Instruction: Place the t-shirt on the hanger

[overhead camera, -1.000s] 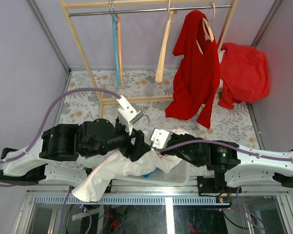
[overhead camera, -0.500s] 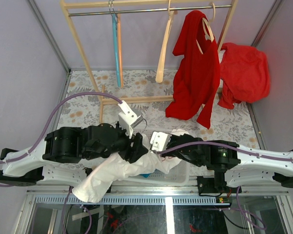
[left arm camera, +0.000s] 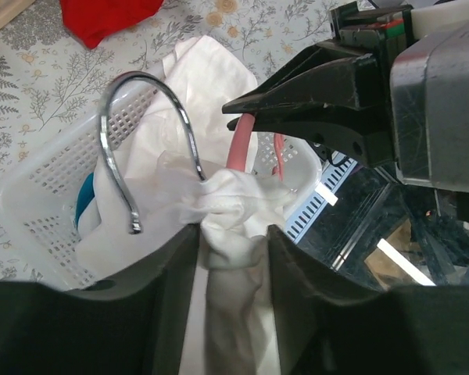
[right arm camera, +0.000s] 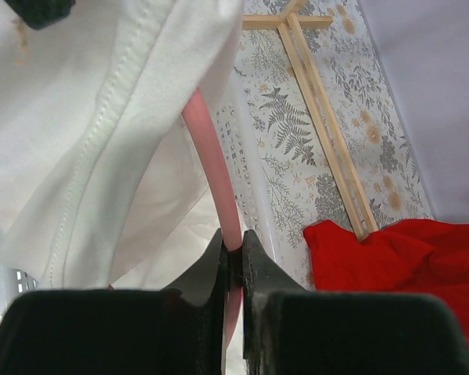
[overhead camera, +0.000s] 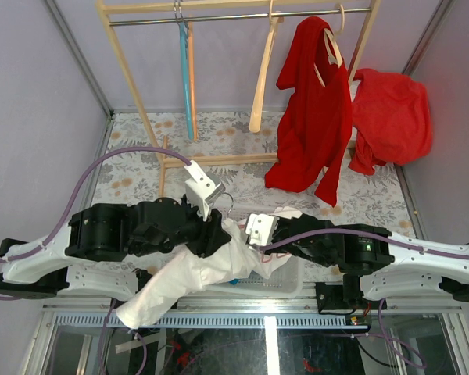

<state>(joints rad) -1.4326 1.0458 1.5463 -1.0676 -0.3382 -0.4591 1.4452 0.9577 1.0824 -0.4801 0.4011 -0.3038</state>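
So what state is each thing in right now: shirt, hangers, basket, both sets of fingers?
hanger: held up, hook poking out of bunched cloth.
t-shirt: bunched at that hook's base, rest trailing down.
left fingers: partly open around the t-shirt.
right fingers: shut on the hanger's pink arm.
basket: holds a blue cloth.
red garment: hanging up.
other red garment: draped, crumpled.
blue hanger: hanging bare.
wooden hanger: hanging bare.

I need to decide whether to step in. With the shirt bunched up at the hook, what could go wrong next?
1. The left pincer is partly open around the t-shirt bunched at the hook; pulling may tug the cloth off rather than seat it.
2. The right pincer pinches only the thin hanger arm, which could twist or slip.
3. Loose cloth hangs into the basket and may snag.
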